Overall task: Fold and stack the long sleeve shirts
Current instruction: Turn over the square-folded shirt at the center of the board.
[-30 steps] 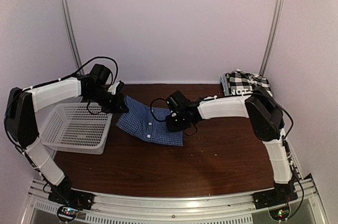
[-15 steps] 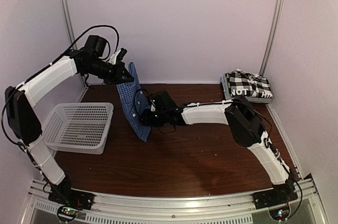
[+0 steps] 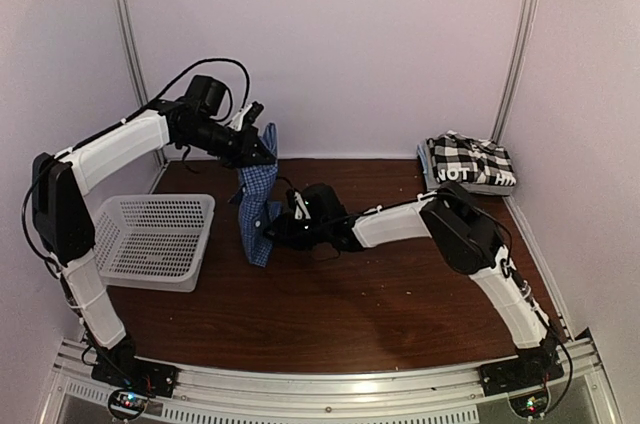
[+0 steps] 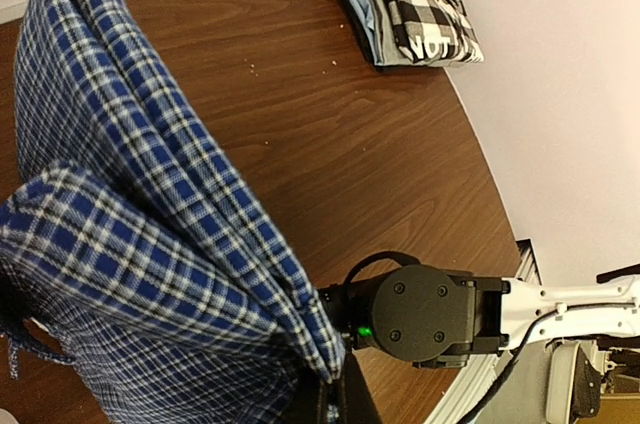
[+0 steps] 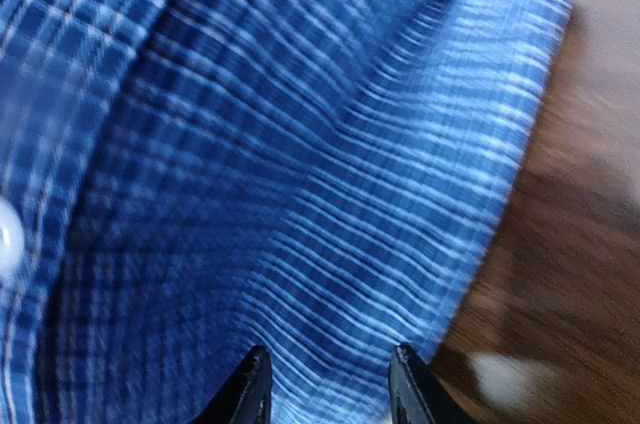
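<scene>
Pinches top of blue shirt point(image 3: 258, 206) with left gripper point(image 3: 266, 148) | cannot tell right gripper point(image 5: 330, 374) hold at hem | keep taut, lay flat

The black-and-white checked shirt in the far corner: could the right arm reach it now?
Probably yes, though not at once: bare table lies between them, but the right gripper has its fingers at the blue shirt, far from the checked shirt.

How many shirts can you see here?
2 for sure. The blue checked shirt hangs from the left hand, beside the basket. The black-and-white checked shirt lies folded in the far right corner; pale cloth under it may be another.
</scene>
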### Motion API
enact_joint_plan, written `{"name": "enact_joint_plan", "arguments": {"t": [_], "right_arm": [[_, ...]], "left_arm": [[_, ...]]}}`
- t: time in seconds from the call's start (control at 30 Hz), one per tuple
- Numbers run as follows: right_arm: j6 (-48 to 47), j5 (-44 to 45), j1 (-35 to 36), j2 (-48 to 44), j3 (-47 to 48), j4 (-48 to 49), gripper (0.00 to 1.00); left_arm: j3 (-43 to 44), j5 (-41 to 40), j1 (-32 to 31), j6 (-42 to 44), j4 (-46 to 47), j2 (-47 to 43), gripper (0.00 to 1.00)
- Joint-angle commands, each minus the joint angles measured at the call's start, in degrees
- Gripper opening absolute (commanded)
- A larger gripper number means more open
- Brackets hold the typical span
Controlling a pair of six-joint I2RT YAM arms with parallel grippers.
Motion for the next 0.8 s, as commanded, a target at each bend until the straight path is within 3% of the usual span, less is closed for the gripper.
{"name": "enact_joint_plan", "arguments": {"t": [0.0, 0.2, 0.37, 0.57, 0.7, 0.77], "right_arm": [[0.14, -0.82, -1.1, -7.35, -6.24, 9.05, 0.42], [1.99, 0.21, -3.4, -16.84, -17.22, 14.85, 0.42], [-0.58, 4.44, -7.94, -28.37, -25.05, 2.76, 0.44], [-6.87, 8.11, -16.77, -44.85, -38.2, -8.64, 0.53], [-11.97, 10.32, -21.73, -51.03, -43.71, -16.52, 0.62], [-13.83, 10.69, -22.84, -51.88, -45.19, -19.17, 0.66]], "left_arm": [[0.9, 1.55, -0.74, -0.26, 4.17, 0.35, 0.0], [1.12, 0.8, -2.18, -0.17, 4.09, 1.24, 0.0], [2.34, -2.17, -6.56, -0.83, 4.09, 4.68, 0.0], [10.63, -9.98, -17.69, -5.92, 5.23, 16.13, 0.0], [22.41, -10.71, -24.81, -10.86, 7.98, 28.4, 0.21], [29.35, -11.26, -26.49, -12.64, 6.9, 33.23, 0.38]]}}
